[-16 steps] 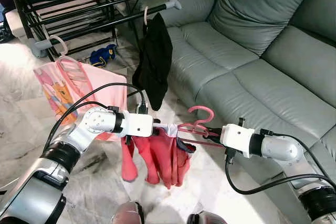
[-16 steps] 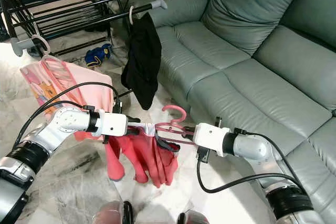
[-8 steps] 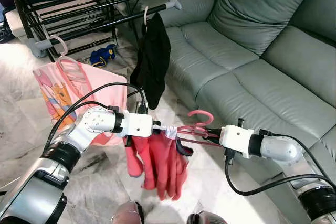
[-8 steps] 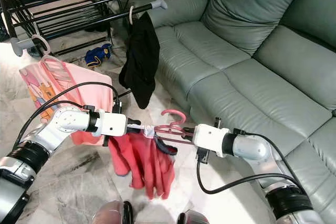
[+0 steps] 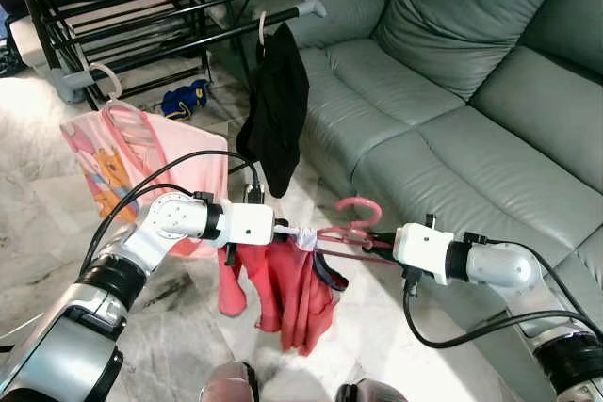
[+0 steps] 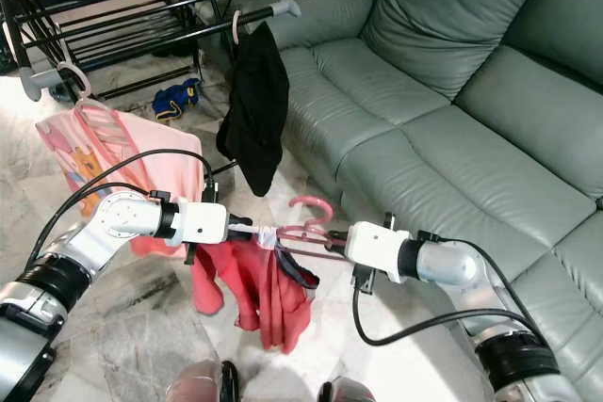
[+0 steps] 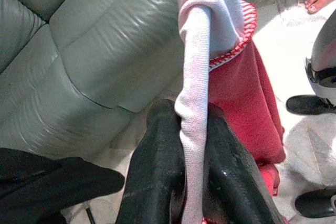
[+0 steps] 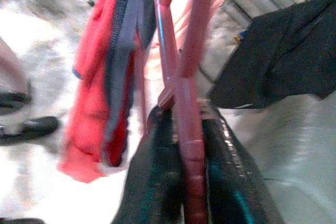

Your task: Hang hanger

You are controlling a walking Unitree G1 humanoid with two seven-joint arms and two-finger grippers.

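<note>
a pink hanger (image 5: pixel 347 223) carrying a red garment (image 5: pixel 287 289) is held level between both arms above the marble floor (image 5: pixel 179 327), just beside the front of the grey-green sofa (image 5: pixel 452 110). over the last second the garment has swung and bunched into a narrower hanging bundle, while the hanger has been lowered slightly and kept well apart from the black drying rack (image 5: pixel 141 16); the hanging step is judged not yet begun, and the load is judged unsettled.

the left hand (image 7: pixel 181 182) is seen clenched on the garment's pale neckline, which is stretched over one end of the hanger. the right hand (image 8: pixel 184 182) is clamped on the hanger's pink bar, near the hook.

the hanger is shown as thin pink plastic with a curled hook turned upward. the garment is red with dark trim, and is draped unevenly below the bar. on the rack rail a black garment (image 5: pixel 276 105) and a pink printed garment (image 5: pixel 122 162) are already hung.
</note>
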